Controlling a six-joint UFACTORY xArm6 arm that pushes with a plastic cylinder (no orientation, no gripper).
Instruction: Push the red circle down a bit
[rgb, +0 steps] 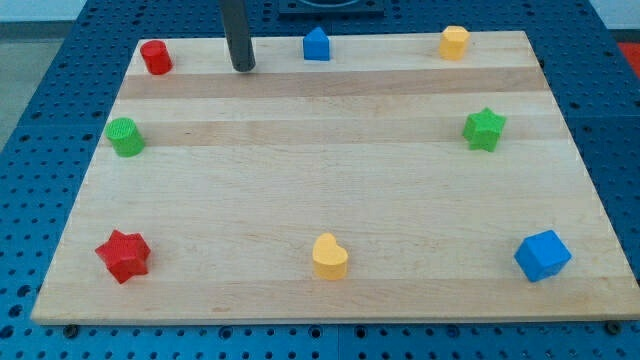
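1. The red circle (155, 57) sits at the table's (330, 200) far-left corner, near the view's top edge, and nothing touches it.
2. My tip (243, 68) rests on the table at about 3 o'clock from the red circle, well apart from it, and roughly midway between it and the blue block (316, 44) (a house-like shape, as far as I can make out).
3. The step in hand, as I judge it, is the approach: the push has not begun, since the tip stands beside the circle and not above it.
4. The next move calls for bringing the tip round to the circle's 12 o'clock side, then sliding toward 6 o'clock for a short stroke only. The gap between the circle and the table's top edge looks narrow, so the tip has little room there.
5. The green circle (125, 137) lies at about 6 o'clock from the red one, with a clear stretch between them; a short push should stop well before it.
6. There is no pincer on this arm, so its state does not arise; only the rod shows.
7. No brand, label or writing is readable anywhere in the view.
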